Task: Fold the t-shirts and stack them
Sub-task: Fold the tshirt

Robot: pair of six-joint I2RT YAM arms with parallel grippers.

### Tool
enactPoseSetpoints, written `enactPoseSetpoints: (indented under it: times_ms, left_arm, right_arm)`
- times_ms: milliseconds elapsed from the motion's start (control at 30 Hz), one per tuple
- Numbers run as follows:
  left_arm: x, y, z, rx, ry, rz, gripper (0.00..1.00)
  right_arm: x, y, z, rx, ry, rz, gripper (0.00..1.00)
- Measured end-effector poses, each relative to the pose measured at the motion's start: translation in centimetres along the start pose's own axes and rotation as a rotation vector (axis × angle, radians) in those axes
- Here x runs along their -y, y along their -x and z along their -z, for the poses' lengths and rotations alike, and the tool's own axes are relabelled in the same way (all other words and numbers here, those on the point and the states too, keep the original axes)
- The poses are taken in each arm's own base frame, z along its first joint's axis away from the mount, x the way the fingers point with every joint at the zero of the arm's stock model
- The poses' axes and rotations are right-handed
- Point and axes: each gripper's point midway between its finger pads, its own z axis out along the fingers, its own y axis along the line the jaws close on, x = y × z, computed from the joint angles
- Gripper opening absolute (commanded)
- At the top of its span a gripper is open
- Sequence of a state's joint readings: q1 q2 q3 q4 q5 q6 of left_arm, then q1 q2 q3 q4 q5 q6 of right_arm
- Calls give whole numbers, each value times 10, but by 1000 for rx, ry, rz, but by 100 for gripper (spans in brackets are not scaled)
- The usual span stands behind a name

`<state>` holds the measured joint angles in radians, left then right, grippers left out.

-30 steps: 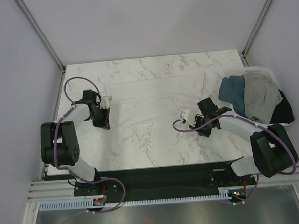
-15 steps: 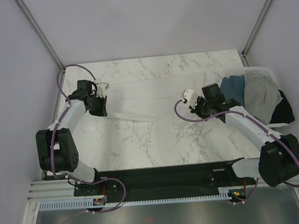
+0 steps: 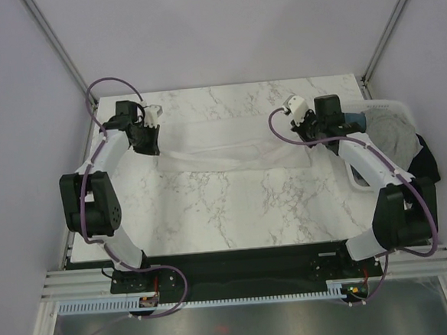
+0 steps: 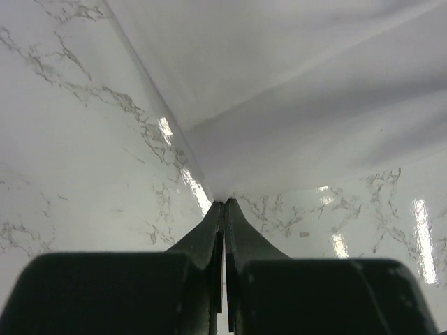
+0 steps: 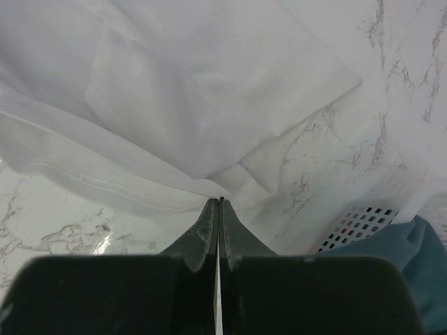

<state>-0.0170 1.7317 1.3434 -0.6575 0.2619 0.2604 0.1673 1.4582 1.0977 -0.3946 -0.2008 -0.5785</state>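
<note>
The marble counter (image 3: pixel 234 205) fills the middle of the top view. Across its upper part lies the white t-shirt (image 3: pixel 222 144), drawn out in a long rumpled band from upper left to upper right and partly doubled over on itself. The cloth is thin, limp and light. I judge it will sag and crease between any two held points and slide easily on the glossy stone, so edges or corners taken well apart look the best places to hold.

At the right edge of the frame the white bin (image 3: pixel 394 106) holds a heap of other shirts: a teal-blue t-shirt (image 3: pixel 356 121), a light grey t-shirt (image 3: pixel 394 136) and a black t-shirt (image 3: pixel 429 167), the black one lowest in the frame.

The left pincer (image 4: pixel 225 204) is pinched tight on the white shirt's edge at the band's left end. The right pincer (image 5: pixel 220 202) is likewise clamped on a fold at the right end, just beside the bin.
</note>
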Motion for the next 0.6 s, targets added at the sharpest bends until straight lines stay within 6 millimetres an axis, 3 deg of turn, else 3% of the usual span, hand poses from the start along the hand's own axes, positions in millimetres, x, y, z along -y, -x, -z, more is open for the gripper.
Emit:
enactPoseSetpoints:
  times_ms: [233, 367, 600]
  left_arm:
    - [-15, 36, -11, 31, 10, -5, 2]
    - [-23, 47, -26, 23, 11, -3, 2]
    - [-31, 38, -45, -45, 14, 18, 2]
  right_arm:
    - [25, 20, -30, 21, -23, -32, 0]
    - [42, 25, -51, 23, -47, -55, 0]
    - [69, 29, -77, 23, -99, -96, 0]
